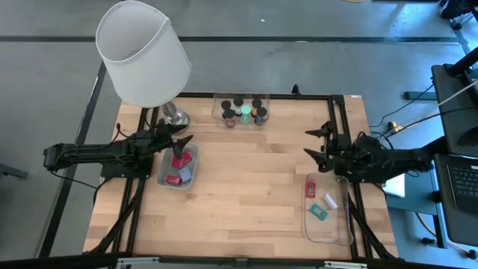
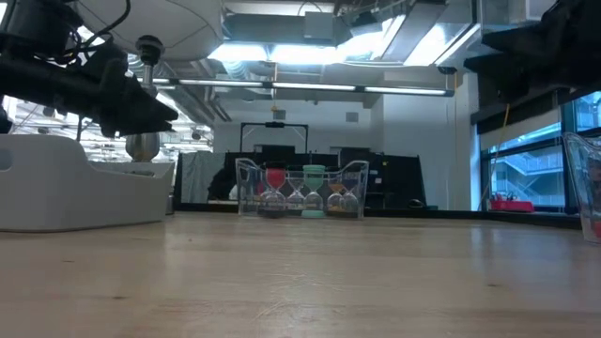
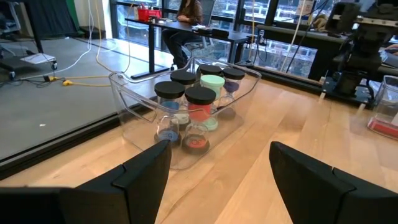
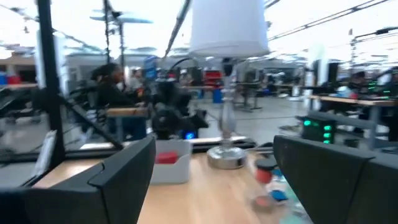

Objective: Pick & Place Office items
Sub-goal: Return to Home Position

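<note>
The left end effector hung at about 9 o'clock on the desk, over the far end of the gray bin, its fingers spread wide with nothing between them. The right end effector mirrored it at 3 o'clock, likewise spread and empty. That paired, inward-facing stance read as a resting pose, not a reach, which suited a job that looked finished. No loose item lay on the bare wood. The hourglasses stood upright and bunched in the top clear tray at 12 o'clock, probably packed close so that their dark caps kept one another from tipping. The red pieces lay in the gray bin, just beside the foot of the lamp (whose shade hid the desk's 10 o'clock corner from above). In the right clear tray at 4 o'clock the red block, the teal clips and the white stick lay flat and near one another. Sorting by kind seemed the reason for three separate containers.
</note>
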Controlling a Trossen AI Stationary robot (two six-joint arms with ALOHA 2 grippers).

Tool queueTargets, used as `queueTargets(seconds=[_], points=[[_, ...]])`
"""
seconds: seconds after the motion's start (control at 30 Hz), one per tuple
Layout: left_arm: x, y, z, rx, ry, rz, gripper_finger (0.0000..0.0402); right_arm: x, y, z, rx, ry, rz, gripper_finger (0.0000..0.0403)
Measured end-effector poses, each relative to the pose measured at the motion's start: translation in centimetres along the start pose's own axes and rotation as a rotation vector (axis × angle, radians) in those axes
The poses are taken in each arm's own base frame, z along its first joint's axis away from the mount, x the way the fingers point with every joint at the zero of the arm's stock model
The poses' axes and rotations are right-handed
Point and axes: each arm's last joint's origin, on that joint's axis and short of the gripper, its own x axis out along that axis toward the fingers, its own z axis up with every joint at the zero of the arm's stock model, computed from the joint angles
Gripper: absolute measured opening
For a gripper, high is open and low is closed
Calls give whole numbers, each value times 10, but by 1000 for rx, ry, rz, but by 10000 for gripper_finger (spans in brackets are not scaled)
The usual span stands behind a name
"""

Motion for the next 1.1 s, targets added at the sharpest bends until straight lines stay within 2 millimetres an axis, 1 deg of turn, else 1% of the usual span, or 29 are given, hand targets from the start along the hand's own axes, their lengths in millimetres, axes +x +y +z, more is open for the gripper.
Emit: queueTargets(seconds=[0.1,0.33,0.5,0.67,1.1], points=[[0,0,0,0,-1,0,269,1,-7,0,10,-6,-56,327],[0,0,0,0,0,0,269,0,-24,-1,-30,6,-235,327],[0,0,0,0,0,0,269,-2,-33,-7,-14,63,-328,327],[0,0,0,0,0,0,269,-2,-35,-11,-36,116,-348,327],[0,0,0,0,0,0,269,-2,-35,-11,-32,113,-348,327]])
